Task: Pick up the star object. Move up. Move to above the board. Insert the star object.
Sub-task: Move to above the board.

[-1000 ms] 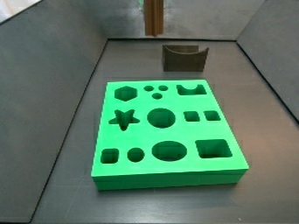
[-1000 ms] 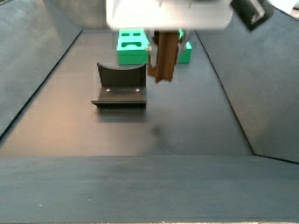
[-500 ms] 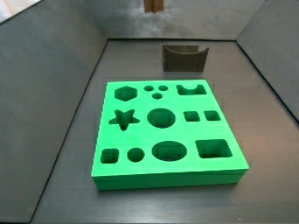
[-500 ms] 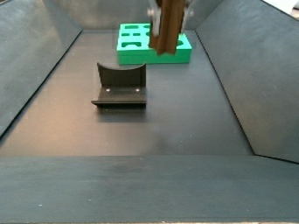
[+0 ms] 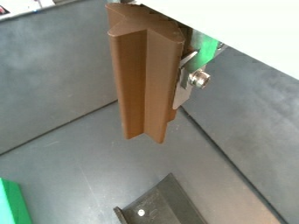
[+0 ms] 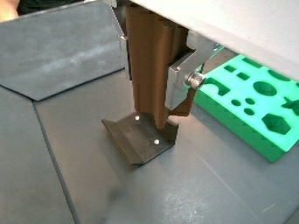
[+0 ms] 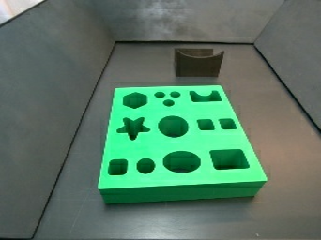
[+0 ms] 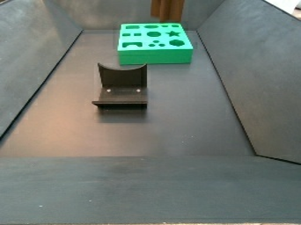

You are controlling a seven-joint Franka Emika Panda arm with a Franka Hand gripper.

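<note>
A Franka arm's end effector (image 6: 170, 66), seen only in the wrist views and out of frame in both side views, is clamped on the star object (image 5: 142, 83), a tall ridged brown prism hanging upright between a silver finger (image 6: 179, 86) and its hidden partner. The piece is held well above the floor. In a wrist view the fixture (image 6: 143, 137), a dark L-shaped bracket, sits below the prism's lower end, and the board (image 6: 257, 101) lies off to one side. In a side view the board (image 7: 179, 141) fills the middle of the floor with the fixture (image 7: 196, 61) at 12 o'clock from it; the star hole (image 7: 134, 127) sits at about 9 o'clock on the board's face.

The lift appears still under way and the carry to above the board seems to be the next step. The risks lie ahead: a prism whose ridges are turned out of line with the star hole would likely jam on the rim, and pushing down on a misaligned piece could make it slip in the grip or tilt. How deep the fingers grip cannot be told.
</note>
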